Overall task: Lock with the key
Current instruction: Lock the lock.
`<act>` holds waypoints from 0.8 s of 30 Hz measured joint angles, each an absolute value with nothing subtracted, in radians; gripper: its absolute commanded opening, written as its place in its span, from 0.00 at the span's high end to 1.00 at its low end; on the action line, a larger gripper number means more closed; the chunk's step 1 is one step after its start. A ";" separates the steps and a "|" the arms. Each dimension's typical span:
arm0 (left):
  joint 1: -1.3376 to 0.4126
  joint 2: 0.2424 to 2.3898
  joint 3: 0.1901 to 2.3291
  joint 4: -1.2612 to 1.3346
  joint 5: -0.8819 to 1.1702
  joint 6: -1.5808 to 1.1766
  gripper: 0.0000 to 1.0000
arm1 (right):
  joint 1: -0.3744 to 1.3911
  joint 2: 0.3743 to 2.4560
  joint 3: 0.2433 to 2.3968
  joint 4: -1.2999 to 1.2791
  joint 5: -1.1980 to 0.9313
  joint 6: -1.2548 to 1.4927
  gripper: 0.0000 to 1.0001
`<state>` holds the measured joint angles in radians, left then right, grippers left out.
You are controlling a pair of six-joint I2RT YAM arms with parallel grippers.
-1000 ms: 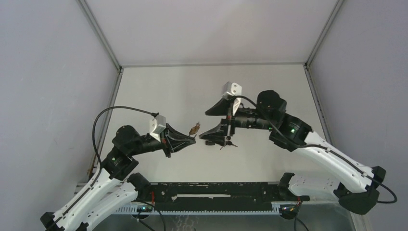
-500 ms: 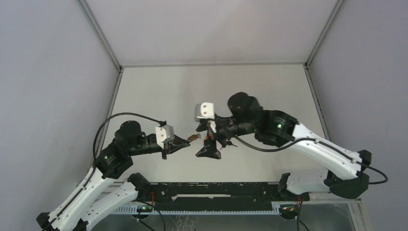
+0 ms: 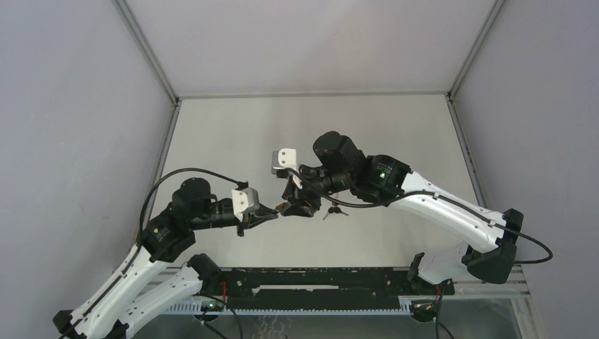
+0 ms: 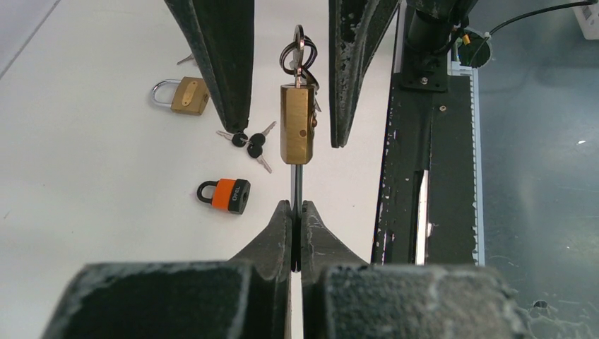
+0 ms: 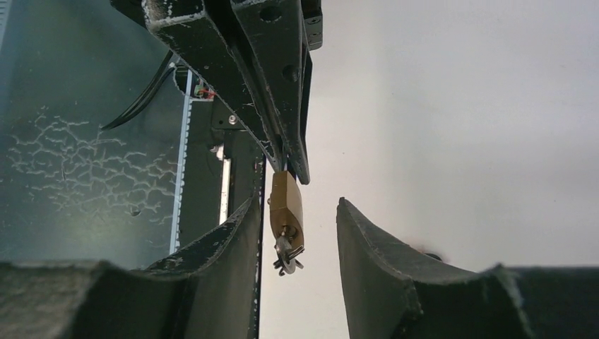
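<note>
Brass rectangular padlock [image 4: 295, 123] carries its ringed keys [image 4: 299, 55].

Both arms reach inward, left gripper [image 4: 297, 212] clamped tight, right gripper [image 5: 298, 206] facing it (jaws apart).

Top view: high, from near edge, looking down at counter [image 3: 233, 127]. Wrist views: close, facing each other, sharing padlock [image 4: 294, 123].

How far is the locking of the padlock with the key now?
Done: the left gripper is shut on the shackle of the brass padlock, holding it up, and a key sits in its keyhole. In hand: the right gripper stands open around the padlock's key end. Left: to grip the key and turn it.
</note>
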<state>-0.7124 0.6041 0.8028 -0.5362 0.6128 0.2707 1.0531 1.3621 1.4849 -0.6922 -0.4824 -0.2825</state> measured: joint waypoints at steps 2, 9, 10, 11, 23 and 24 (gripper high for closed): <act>-0.714 0.603 0.803 -0.537 0.613 0.271 1.00 | 1.050 1.364 1.485 -0.691 -0.485 -0.281 0.55; -0.714 0.604 0.803 -0.543 0.602 0.270 1.00 | 1.048 1.376 1.485 -0.686 -0.506 -0.258 1.00; -0.714 0.604 0.803 -0.545 0.601 0.270 1.00 | 1.048 1.377 1.485 -0.686 -0.507 -0.258 1.00; -0.714 0.604 0.803 -0.545 0.601 0.269 1.00 | 1.048 1.377 1.485 -0.686 -0.507 -0.255 1.00; -0.715 0.504 0.802 -0.498 0.585 0.139 0.18 | 0.881 1.175 1.217 -0.377 -0.608 -0.021 1.00; -0.715 0.480 0.803 -0.482 0.576 0.117 0.19 | 0.863 1.132 1.176 -0.315 -0.619 0.019 1.00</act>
<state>-0.7147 0.4805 0.8028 -0.4820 0.5758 0.1165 0.8631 1.1316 1.1763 -0.3145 -0.6189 0.0189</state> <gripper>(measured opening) 0.843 0.043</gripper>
